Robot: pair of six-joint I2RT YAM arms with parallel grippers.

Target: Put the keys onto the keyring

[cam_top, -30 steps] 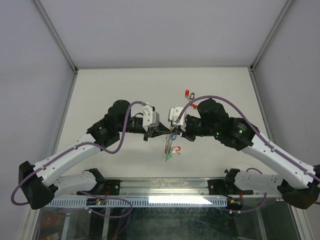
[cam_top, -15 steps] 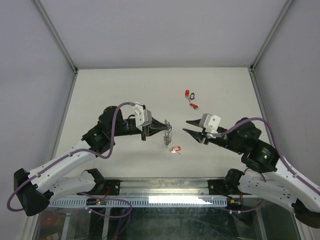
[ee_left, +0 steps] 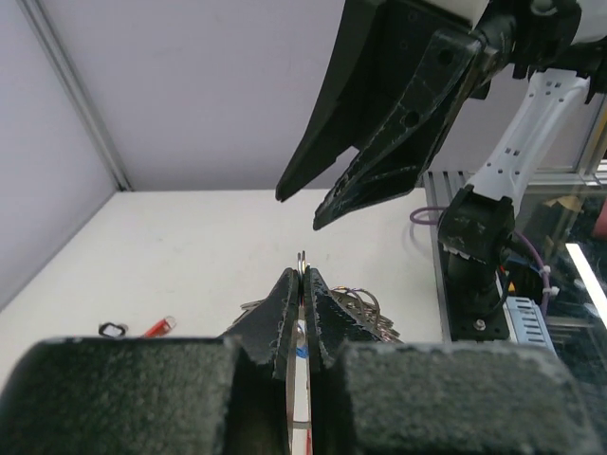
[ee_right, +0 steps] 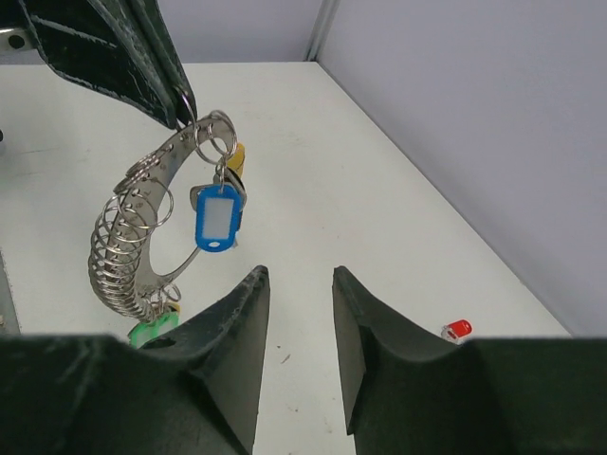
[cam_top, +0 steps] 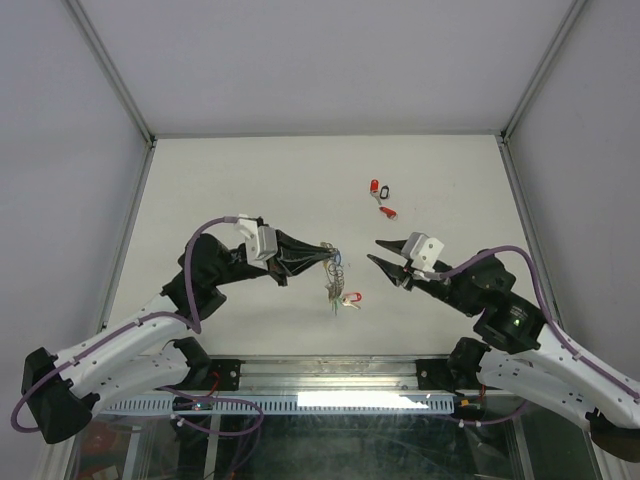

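White table (cam_top: 230, 170), grey walls. The left gripper (cam_top: 318, 252) pinches the keyring (ee_right: 133, 237) above the table's middle; the right gripper (cam_top: 373, 251) is spread, empty. The loose keys (cam_top: 377, 187) toward the far edge look light and slippery: best gripped by their tags.

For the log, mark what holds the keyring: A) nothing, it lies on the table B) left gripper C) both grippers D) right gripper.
B: the left gripper is shut on the keyring, which hangs from it; the right gripper is open and apart.
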